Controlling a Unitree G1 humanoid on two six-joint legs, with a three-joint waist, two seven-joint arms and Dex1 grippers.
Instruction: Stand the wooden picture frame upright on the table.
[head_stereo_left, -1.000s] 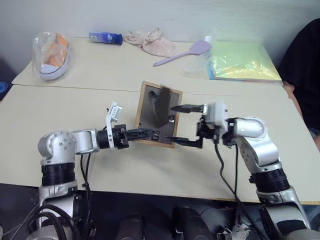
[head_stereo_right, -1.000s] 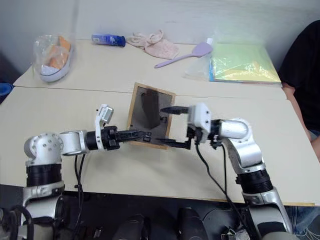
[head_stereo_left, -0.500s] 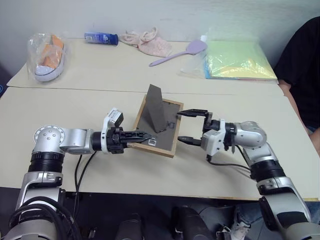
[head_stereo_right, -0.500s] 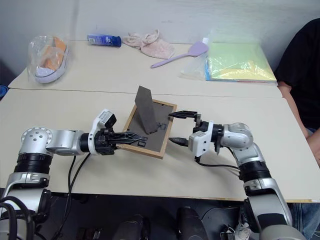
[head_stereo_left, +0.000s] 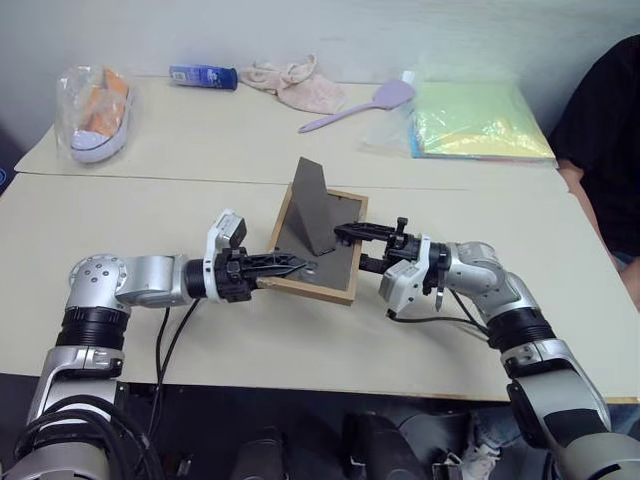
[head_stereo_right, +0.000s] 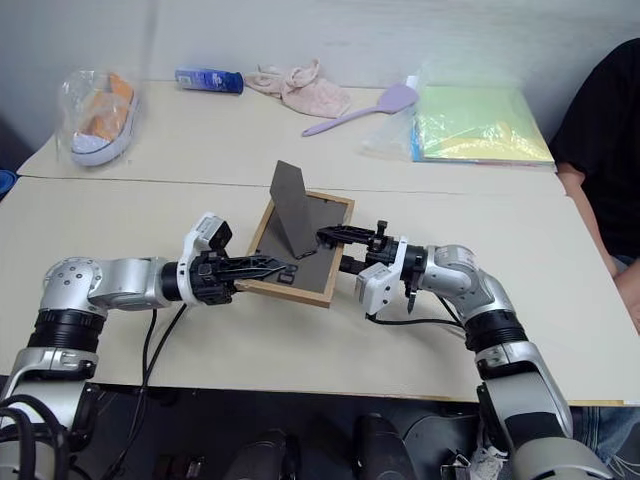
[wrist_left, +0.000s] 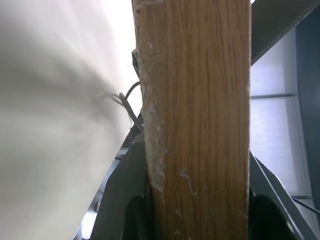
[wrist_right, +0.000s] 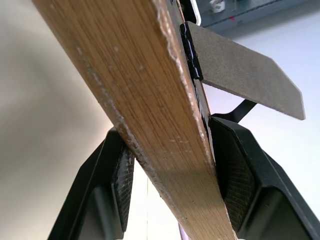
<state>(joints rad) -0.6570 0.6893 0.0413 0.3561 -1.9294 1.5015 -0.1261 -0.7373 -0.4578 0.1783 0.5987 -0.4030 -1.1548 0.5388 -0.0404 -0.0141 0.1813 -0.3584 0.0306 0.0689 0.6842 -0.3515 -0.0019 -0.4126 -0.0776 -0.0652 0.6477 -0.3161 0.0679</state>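
Observation:
The wooden picture frame (head_stereo_left: 322, 258) is low over the table (head_stereo_left: 300, 340), dark grey back facing up, and I cannot tell whether its near edge rests on the top. Its easel leg (head_stereo_left: 318, 205) stands swung out from the back. From the left, my left gripper (head_stereo_left: 292, 265) is shut on the frame's near left edge; the left wrist view has the wood edge (wrist_left: 195, 125) wedged between its fingers. My right gripper (head_stereo_left: 350, 248) comes in from the right and is closing around the right edge. Its pads (wrist_right: 227, 180) are on either side of the wood (wrist_right: 135, 90) below the leg (wrist_right: 245, 75).
Along the far side lie a bagged shoe (head_stereo_left: 92, 100), a blue packet (head_stereo_left: 203, 76), a pink cloth (head_stereo_left: 300, 85), a purple spatula (head_stereo_left: 365, 103) and a yellow-green folder (head_stereo_left: 480, 120). A person in black (head_stereo_left: 605, 130) sits at the right edge.
My right gripper, wide open beside the frame before, has rolled and is closing around its right edge. The easel leg now stands further out. The left gripper keeps its hold.

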